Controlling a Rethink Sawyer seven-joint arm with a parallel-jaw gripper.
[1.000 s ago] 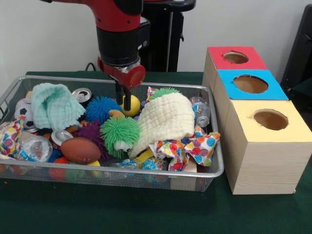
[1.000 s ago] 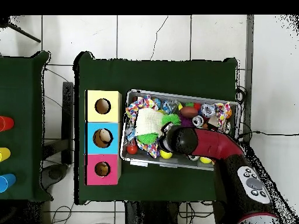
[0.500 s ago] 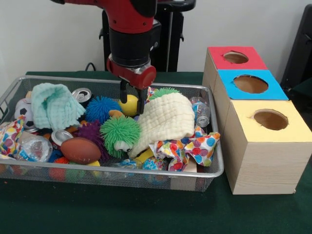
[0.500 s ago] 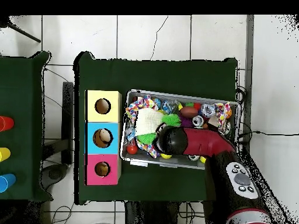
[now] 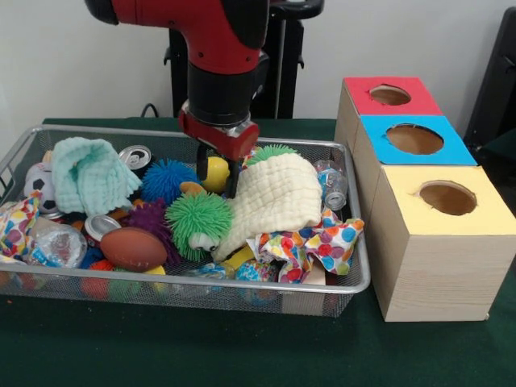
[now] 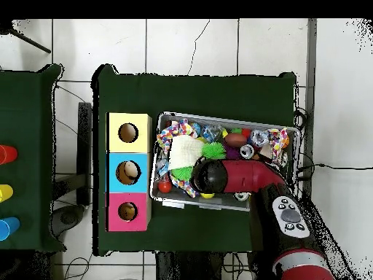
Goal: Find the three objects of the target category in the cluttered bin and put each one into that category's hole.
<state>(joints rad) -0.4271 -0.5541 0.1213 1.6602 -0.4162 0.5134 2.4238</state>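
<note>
Gripper [image 5: 218,179] at frame centre, over wire bin [image 5: 355,282], fingers wide open, holding nothing; one tip beside yellow ball [image 5: 216,172], other against cream cloth [image 5: 278,196]. Three-hole box [image 5: 435,258] at right.

The wire basket [image 5: 355,274] is silvery grey and stands on a dark green cloth [image 5: 242,355]. Inside it, beside the pale yellow waffle cloth [image 5: 278,197], lie a bright green spiky ball [image 5: 197,218], a blue spiky ball [image 5: 168,177], a purple spiky ball [image 5: 149,218] and a plain yellow ball [image 5: 214,171]. A mint towel [image 5: 90,173] lies at the basket's other end, near a brown football [image 5: 133,247]. A white rag with many-coloured dots [image 5: 318,242] lies below the yellow cloth. The boxes next to the basket have red [image 5: 363,95], blue [image 5: 451,149] and yellow [image 5: 484,218] tops. The arm [image 5: 201,32] is red and black.
</note>
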